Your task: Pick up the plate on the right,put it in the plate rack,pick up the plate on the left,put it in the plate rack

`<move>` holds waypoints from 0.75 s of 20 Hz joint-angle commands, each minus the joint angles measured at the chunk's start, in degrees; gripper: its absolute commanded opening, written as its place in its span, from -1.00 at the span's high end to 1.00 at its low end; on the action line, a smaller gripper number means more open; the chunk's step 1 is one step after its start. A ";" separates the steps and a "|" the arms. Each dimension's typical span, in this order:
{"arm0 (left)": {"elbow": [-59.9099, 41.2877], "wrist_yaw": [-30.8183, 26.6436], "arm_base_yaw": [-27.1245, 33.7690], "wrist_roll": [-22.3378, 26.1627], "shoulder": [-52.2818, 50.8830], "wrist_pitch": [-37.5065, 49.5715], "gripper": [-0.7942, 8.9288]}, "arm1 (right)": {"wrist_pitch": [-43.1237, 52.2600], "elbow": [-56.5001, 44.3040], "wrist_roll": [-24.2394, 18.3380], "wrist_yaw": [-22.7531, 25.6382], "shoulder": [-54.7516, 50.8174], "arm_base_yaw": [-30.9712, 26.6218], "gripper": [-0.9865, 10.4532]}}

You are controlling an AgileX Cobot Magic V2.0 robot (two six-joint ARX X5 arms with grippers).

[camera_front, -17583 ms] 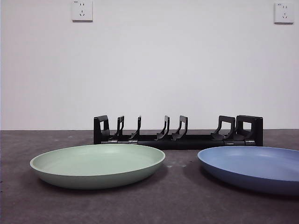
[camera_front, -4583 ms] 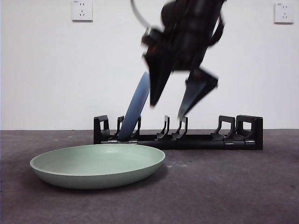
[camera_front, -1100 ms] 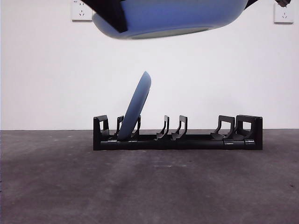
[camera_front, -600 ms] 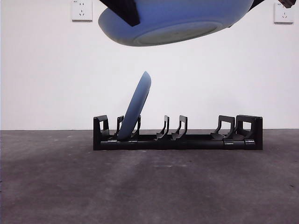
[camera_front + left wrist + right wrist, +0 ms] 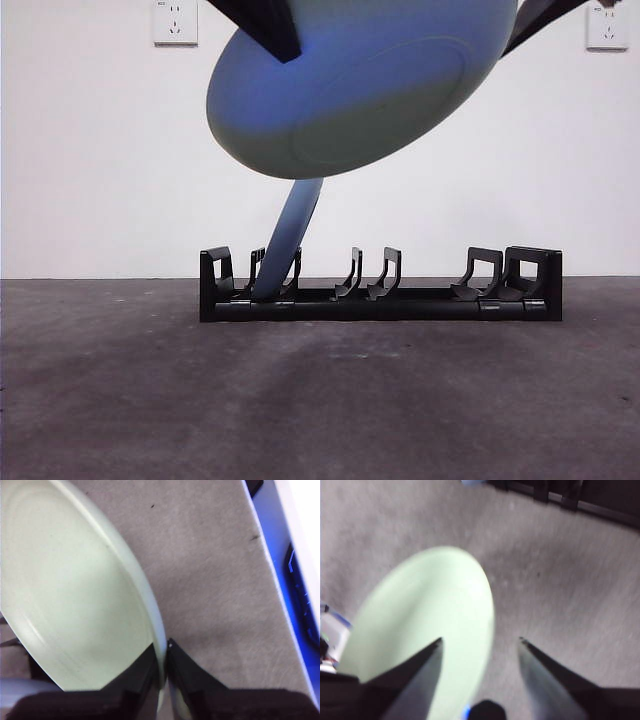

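Front view: up in the upper middle of the frame, well clear of the table [image 5: 320,400], hangs the pale green plate [image 5: 360,90], tipped so that its underside faces the camera and its lower edge points down toward the plate rack [image 5: 420,300]. Probably tilted this way so as to go into a slot edge-first rather than flat.

Left wrist view: pinched at the rim by the left gripper [image 5: 164,652], jaws nearly together with only the plate's edge between them. Held at the rim, most likely, to leave the opposite edge free to drop between the prongs.

Lower centre of the front view: long, low and black, resting on the table, with pairs of upright curved prongs. Already standing in a slot near its left end, leaning to the right, the blue plate [image 5: 290,235], its top hidden behind the green one. Free pairs of prongs in the middle and at the right end; judged the likelier target, given the blue plate's lean.

Right wrist view: right gripper [image 5: 480,640] about half open and still opening, nothing gripped, table showing between the jaws, green plate beyond one jaw. Seemingly drawing away from the plate. Risk ahead: clipping the leaning blue plate on the way down.
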 commanded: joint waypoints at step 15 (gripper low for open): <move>-0.26 17.97 16.26 -37.24 11.63 53.96 0.85 | -5.07 16.00 0.24 15.72 -24.17 0.02 0.33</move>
